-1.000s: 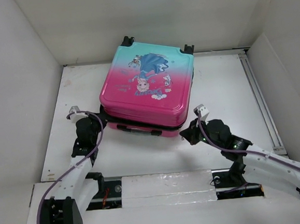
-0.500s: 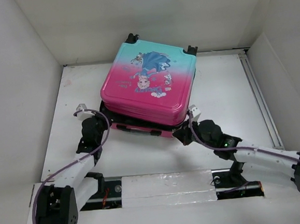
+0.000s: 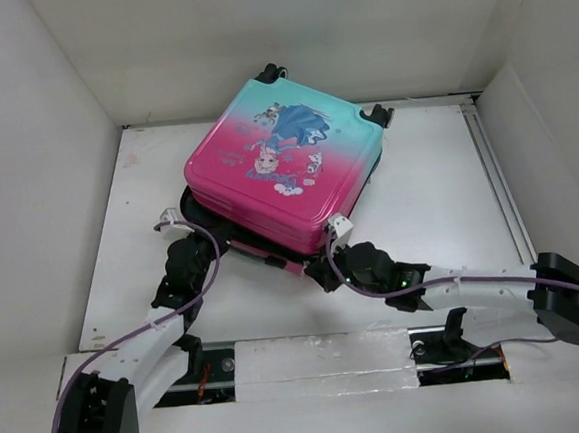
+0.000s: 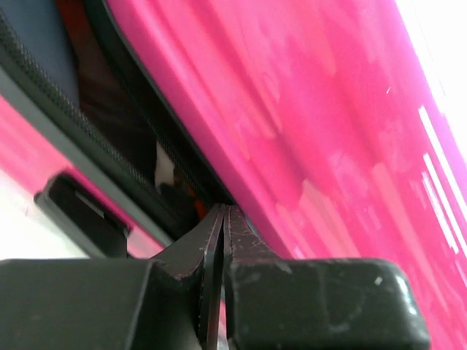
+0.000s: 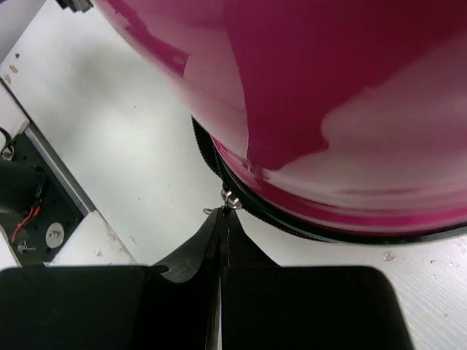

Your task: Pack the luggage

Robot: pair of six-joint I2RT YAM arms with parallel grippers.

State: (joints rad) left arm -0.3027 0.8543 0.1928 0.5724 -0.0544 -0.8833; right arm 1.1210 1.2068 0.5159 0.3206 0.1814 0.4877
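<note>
Left hand (image 3: 196,236) and right hand (image 3: 321,272) both meet the near edge of the luggage (image 3: 280,162), which lies flat and skewed on the worktop (image 3: 438,190), wheels toward the far wall.

From the left wrist, the fingers are pressed together, tips at the black zip line beside a narrow gap between the shells; whether they grip anything I cannot tell.

From the right wrist, the fingers are pressed together, pinching a small metal zip pull (image 5: 230,198) under the pink shell.

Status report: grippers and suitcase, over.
Left gripper shut. Right gripper shut on zipper pull. Suitcase folded shut, gap unzipped by right gripper. Nothing blocking.
</note>
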